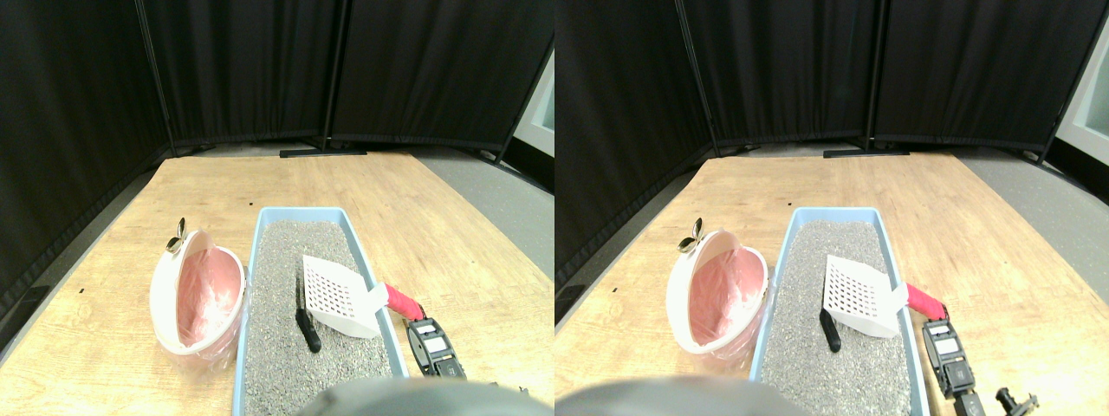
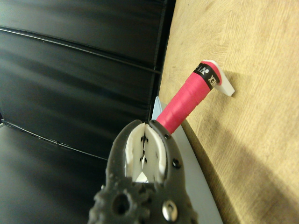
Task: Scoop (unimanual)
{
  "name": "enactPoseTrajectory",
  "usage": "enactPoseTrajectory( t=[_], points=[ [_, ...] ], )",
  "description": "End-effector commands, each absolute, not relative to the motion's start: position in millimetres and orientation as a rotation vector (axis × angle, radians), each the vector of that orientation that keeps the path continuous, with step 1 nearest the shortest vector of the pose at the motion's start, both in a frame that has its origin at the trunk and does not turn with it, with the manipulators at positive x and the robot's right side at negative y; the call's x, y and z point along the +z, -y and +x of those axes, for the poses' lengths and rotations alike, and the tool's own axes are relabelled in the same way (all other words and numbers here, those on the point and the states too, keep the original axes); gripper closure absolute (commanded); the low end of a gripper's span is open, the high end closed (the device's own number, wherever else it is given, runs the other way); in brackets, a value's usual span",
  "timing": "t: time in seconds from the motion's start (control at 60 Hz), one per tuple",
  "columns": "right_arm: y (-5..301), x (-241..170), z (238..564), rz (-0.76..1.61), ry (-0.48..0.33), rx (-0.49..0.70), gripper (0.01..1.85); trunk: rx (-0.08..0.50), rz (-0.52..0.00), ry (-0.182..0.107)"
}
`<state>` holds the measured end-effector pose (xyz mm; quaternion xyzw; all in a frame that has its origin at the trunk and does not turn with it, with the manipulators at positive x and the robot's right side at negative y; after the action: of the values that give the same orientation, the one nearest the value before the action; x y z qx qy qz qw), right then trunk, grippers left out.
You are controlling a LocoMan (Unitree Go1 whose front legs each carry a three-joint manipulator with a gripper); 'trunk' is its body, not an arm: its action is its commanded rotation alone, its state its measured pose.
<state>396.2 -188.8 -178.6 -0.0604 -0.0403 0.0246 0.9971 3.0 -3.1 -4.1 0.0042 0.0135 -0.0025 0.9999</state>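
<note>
Litter tray [image 1: 253, 286], light blue and long, runs from the middle of the stereo view down to its lower edge, filled with grey litter [image 1: 286, 347]. Bare wooden tabletop [image 1: 450, 251] lies open to the right of the tray and beyond its far end at the upper middle; black curtain panels [image 1: 243, 69] close off the top of the frame. On the left, a white bin [image 1: 165, 303] with a pink liner is tipped on its side, its rim touching the tray's left wall, so that side is tight.

The scoop [image 1: 340, 295] is white with a slotted blade, resting on the litter near the tray's right wall, right of centre in the frame. Its handle [image 1: 404, 302], wrapped in bright pink tape with a black band near the end, crosses over the right wall toward the lower right. A small dark oblong object [image 1: 308, 329] lies on the litter just left of the blade.

The right gripper [image 1: 423, 334] sits at the handle's end. In the wrist view the gripper [image 2: 156, 128] has its dark jaws closed on nothing, with the pink handle [image 2: 184, 103] just beyond their tips.
</note>
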Motion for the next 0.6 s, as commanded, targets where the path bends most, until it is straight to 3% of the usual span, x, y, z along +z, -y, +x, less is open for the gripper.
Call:
enactPoseTrajectory(
  t=[0.017,0.367,0.45,0.483,0.6],
  points=[
    [188.4,-170.0,396.1,-0.128,0.128,0.045,1.38,0.000,0.004,-0.025],
    [191.2,-169.3,394.9,-0.110,0.142,0.062,1.39,0.000,0.005,-0.022],
    [192.8,-169.6,396.3,-0.086,0.178,0.089,1.38,-0.005,0.003,-0.026],
    [194.2,-170.8,397.6,-0.056,0.221,0.113,1.35,-0.006,0.002,-0.026],
    [196.6,-171.2,399.2,-0.012,0.210,0.115,1.19,-0.012,0.002,-0.028]
  ],
)
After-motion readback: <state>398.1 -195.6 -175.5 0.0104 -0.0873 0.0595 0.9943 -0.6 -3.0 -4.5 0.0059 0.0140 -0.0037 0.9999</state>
